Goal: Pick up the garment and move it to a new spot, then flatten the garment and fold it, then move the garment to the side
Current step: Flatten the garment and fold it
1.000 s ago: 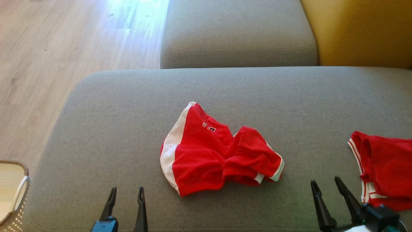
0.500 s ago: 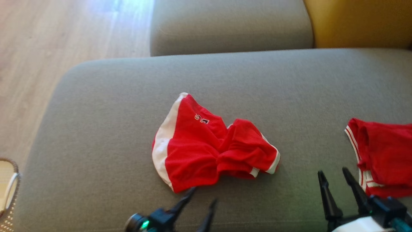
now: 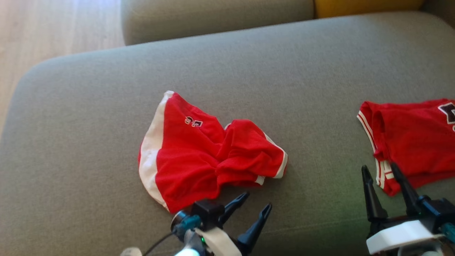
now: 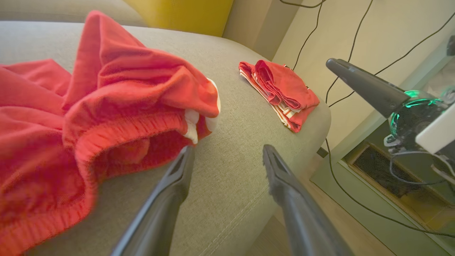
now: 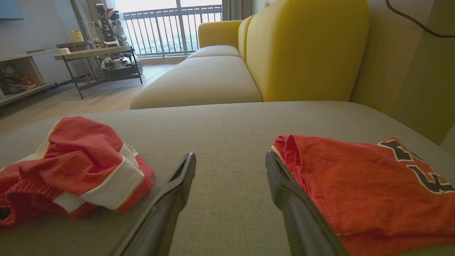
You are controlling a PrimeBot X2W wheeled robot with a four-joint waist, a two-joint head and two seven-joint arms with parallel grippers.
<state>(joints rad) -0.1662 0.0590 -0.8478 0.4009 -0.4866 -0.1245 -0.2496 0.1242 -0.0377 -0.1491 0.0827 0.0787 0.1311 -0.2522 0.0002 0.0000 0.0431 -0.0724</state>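
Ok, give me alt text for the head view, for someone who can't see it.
A crumpled red and white garment lies mid-cushion on a grey sofa, with the left jaws open close to its near edge. A second red garment, folded, lies at the right, the open right jaws near its lower left corner.

Bare cushion [image 3: 89, 106] lies free left of and behind the shorts [image 3: 192, 160], and a wide clear strip runs between them and the folded shirt [image 3: 408, 138]. The left hand [image 3: 257, 200], fingers spread, sits just off the shorts' near hem. The right hand [image 3: 379, 165], also spread, crowds the shirt's edge. A yellow backrest [image 5: 305, 49] walls the far right.
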